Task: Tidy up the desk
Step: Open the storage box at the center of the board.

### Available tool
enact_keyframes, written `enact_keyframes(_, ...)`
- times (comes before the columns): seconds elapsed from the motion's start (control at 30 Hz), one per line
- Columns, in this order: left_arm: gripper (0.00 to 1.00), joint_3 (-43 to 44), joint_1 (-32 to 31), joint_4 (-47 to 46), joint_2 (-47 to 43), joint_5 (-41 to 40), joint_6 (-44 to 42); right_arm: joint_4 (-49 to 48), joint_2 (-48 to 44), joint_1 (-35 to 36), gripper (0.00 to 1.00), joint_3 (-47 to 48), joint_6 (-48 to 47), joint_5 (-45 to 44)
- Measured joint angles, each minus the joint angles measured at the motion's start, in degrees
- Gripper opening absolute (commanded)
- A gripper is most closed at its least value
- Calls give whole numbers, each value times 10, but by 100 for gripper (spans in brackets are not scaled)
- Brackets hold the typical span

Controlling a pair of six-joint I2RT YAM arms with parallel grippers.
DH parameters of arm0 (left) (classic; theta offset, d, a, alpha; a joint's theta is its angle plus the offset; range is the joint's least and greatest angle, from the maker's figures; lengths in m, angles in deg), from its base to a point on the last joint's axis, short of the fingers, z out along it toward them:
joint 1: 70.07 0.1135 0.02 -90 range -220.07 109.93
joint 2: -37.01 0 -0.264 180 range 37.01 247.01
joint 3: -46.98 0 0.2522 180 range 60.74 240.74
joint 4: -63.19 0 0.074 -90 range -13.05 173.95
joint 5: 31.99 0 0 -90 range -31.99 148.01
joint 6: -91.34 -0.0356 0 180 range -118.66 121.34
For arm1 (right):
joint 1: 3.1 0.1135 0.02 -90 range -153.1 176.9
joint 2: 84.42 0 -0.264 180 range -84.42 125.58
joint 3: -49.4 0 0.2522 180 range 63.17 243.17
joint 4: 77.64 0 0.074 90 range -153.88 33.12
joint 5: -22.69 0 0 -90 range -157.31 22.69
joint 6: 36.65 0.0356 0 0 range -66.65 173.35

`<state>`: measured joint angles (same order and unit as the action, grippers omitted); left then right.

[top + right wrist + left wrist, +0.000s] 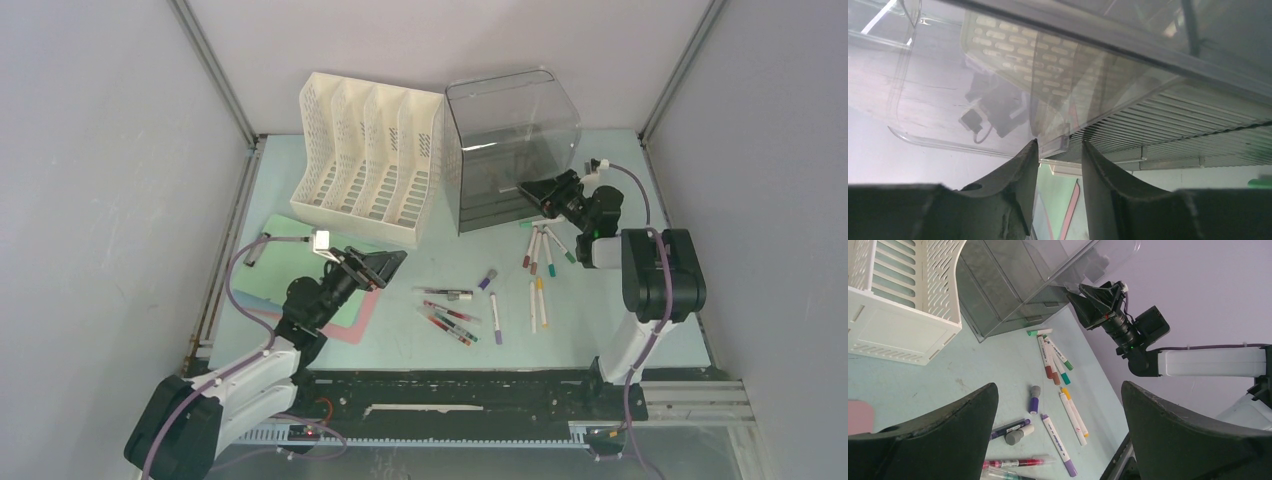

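At the back right of the counter (600, 310) spread under both arms, the right end effector (1059, 145) straddles the lip of the clear bin (510, 130), fingers narrowly apart, grip unclear; a shallow bite could slip and knock it onto the markers (540, 250).

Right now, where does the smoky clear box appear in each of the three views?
Top external: the smoky clear box stands at the back, centre-right, beside the white file rack.
Left wrist: the box is at top centre, right of the rack.
Right wrist: the box fills the upper picture.
Shared landmark: the right claw at the box's lower front edge, visible in all three.
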<state>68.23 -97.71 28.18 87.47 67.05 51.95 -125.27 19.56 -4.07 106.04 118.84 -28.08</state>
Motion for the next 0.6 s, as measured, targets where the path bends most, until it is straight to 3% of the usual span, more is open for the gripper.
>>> enact_keyframes(0.4,99,0,-1,0,0,0,5,14,2,-2,4,5,37,-13)
enact_keyframes(0.6,99,2,-11,0,2,-1,5,31,-5,-9,0,4,70,-12)
